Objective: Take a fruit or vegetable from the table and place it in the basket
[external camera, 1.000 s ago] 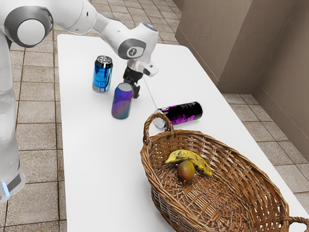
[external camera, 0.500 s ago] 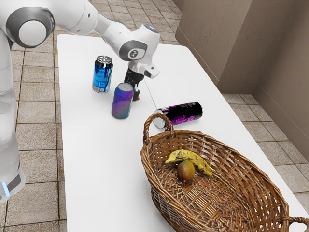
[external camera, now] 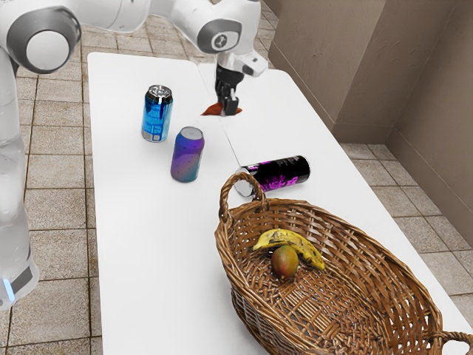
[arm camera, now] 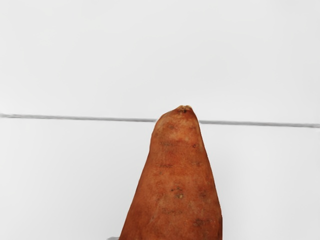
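Grasps the sweet potato (external camera: 212,110) in the jaws of the gripper (external camera: 228,112); hovers over the table (external camera: 155,244). Is well apart from the basket (external camera: 235,271) holding 1 banana (external camera: 281,237) and 1 mango (external camera: 284,262).

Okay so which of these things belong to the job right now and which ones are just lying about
Part of the job:
- sweet potato, gripped
- hand, holding it
- basket, where it should go

Just lying about:
- blue can, upright
- purple can, upright
- black can, on its side
- banana and mango, already in the basket
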